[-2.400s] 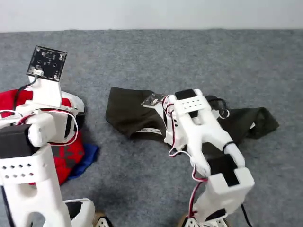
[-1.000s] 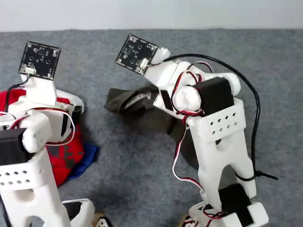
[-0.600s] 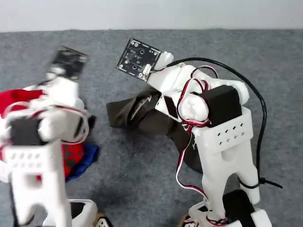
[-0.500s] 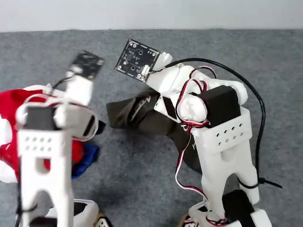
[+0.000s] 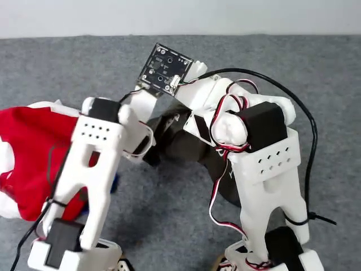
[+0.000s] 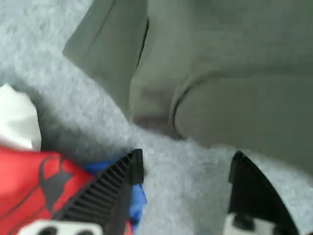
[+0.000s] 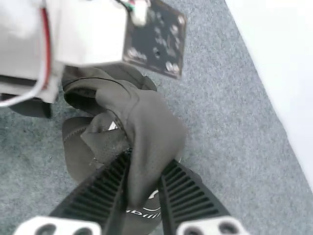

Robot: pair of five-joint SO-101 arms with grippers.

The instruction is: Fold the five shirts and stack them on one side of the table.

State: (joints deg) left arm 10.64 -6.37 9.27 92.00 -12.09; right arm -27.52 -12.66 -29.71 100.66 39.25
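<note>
So: right gripper (image 7: pixel 145 164) is clamped on a raised fold of the dark olive shirt (image 7: pixel 142 122), cloth bunched between both fingers, the rest trailing down onto the grey table cover (image 5: pixel 293 68) mid-table. Left gripper (image 6: pixel 188 166) hangs just above the cover beside the shirt's edge, jaws wide apart, nothing in them. Red shirt (image 5: pixel 28 147) and a blue shirt (image 6: pixel 138 201) are heaped at the left side, near the olive one. Handling guess: light, limp knit with no stiffness, so it will sag wherever it's unsupported and may drag on this felt. A single pinch only bunches it. I'd take a hem or shoulder corner with the free gripper and pull it taut.
</note>
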